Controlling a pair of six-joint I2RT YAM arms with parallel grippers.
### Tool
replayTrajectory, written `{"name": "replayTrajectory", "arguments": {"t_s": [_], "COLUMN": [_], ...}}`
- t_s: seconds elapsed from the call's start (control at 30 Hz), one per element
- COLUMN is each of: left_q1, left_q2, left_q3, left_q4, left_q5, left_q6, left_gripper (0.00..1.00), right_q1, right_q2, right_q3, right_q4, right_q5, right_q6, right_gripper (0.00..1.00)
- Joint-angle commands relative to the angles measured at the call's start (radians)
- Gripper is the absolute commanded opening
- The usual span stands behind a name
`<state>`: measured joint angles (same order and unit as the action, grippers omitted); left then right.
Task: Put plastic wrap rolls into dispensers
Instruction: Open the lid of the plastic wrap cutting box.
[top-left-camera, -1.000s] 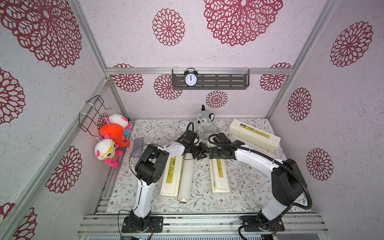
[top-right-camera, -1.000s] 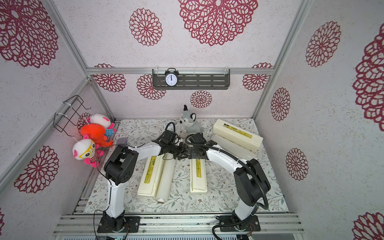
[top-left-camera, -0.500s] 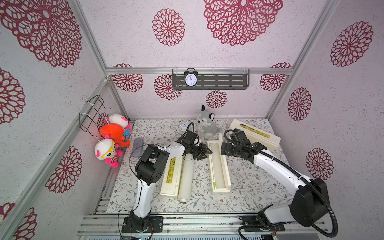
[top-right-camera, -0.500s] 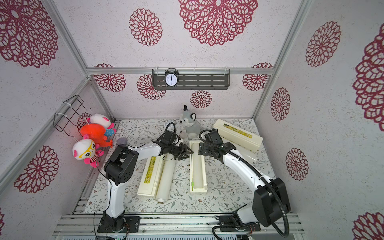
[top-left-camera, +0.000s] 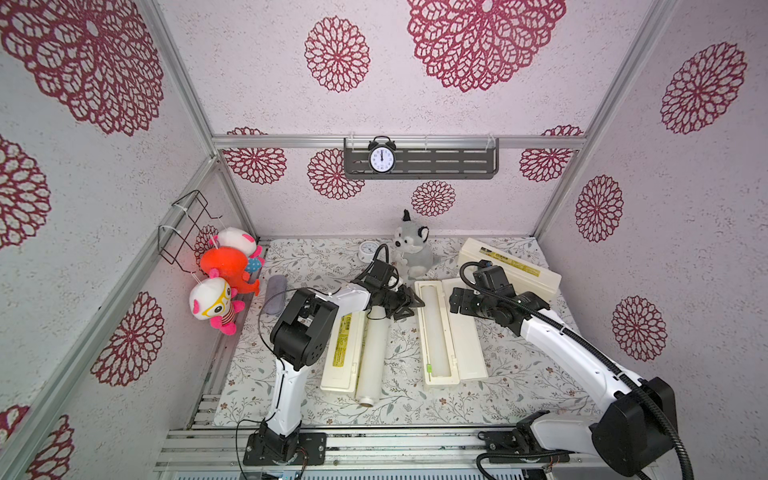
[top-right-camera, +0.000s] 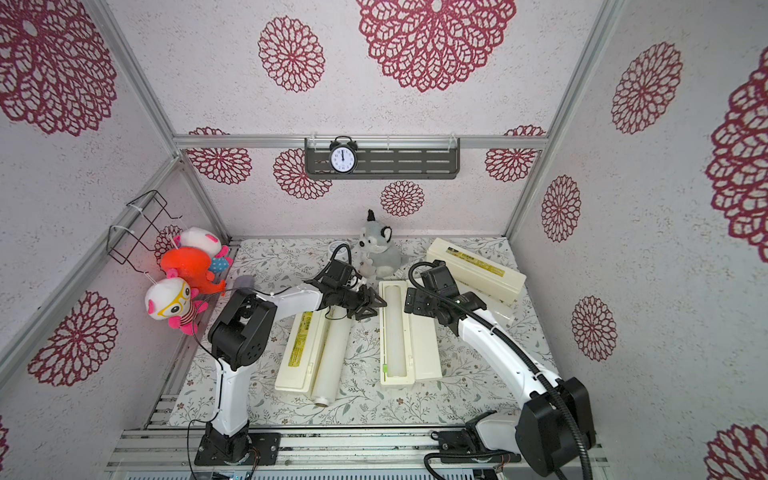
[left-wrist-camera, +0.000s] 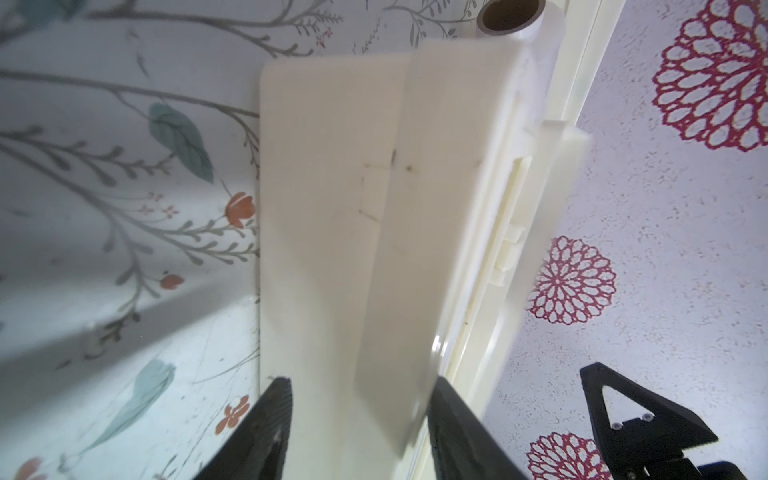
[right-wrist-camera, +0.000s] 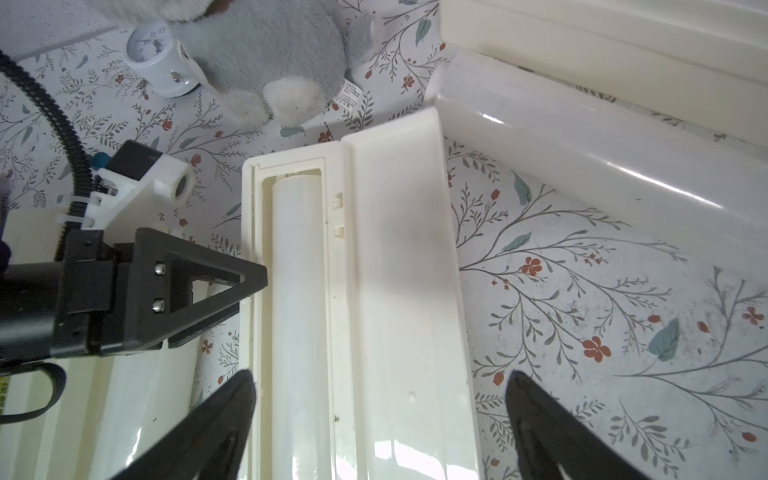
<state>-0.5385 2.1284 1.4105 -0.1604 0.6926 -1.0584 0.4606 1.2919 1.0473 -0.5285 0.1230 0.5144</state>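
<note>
The middle dispenser (top-left-camera: 465, 332) (right-wrist-camera: 399, 270) lies open, its lid flat to the right, and a plastic wrap roll (top-left-camera: 435, 328) (right-wrist-camera: 297, 291) rests inside. My right gripper (top-left-camera: 457, 301) (right-wrist-camera: 381, 374) hangs open over its far end, holding nothing. A loose roll (top-left-camera: 372, 361) lies against a closed, labelled dispenser (top-left-camera: 343, 353) on the left. My left gripper (top-left-camera: 409, 305) (left-wrist-camera: 359, 382) sits at the open dispenser's far left corner. Blurred cream dispenser plastic fills its jaws. A third dispenser (top-left-camera: 515, 266) stands closed at the back right, with another roll (right-wrist-camera: 582, 166) beside it.
A grey plush wolf (top-left-camera: 411, 253) and a small white clock (top-left-camera: 368, 249) stand at the back of the mat. On the left lies a grey pouch (top-left-camera: 275, 293). Plush toys (top-left-camera: 224, 270) hang on the left wall.
The middle dispenser was closed with its label up; its lid now lies open to the right. The right arm has swung back to the right. The left gripper has stayed put.
</note>
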Motion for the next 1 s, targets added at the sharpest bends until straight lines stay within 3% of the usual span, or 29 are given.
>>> {"name": "replayTrajectory", "arguments": {"t_s": [0.0,0.3,0.53,0.77,0.97], "left_q1": [0.011,0.031,0.086,0.266,0.464], "left_q2": [-0.048,-0.133,-0.301,-0.513,-0.648], "left_q3": [0.031,0.089,0.063,-0.138,-0.351], "left_q4": [-0.041,-0.076,-0.307,-0.464,-0.442], "left_q5": [-0.034,-0.046,-0.155,-0.284,-0.279], "left_q6": [0.011,0.051,0.237,0.367,0.393], "left_gripper": [0.57,0.62,0.69,0.74,0.75], "right_q1": [-0.001,-0.007,0.051,0.195,0.274], "right_q2": [-0.023,-0.005,0.026,0.159,0.281], "right_q3": [-0.008,0.021,0.053,0.103,0.152], "right_q4": [0.024,0.013,0.074,0.195,0.257], "right_q5": [-0.018,-0.044,-0.113,-0.168,-0.196], "right_q6": [-0.021,-0.072,-0.038,0.043,0.081], "right_gripper": [0.95,0.99,0.99,0.99,0.99]}}
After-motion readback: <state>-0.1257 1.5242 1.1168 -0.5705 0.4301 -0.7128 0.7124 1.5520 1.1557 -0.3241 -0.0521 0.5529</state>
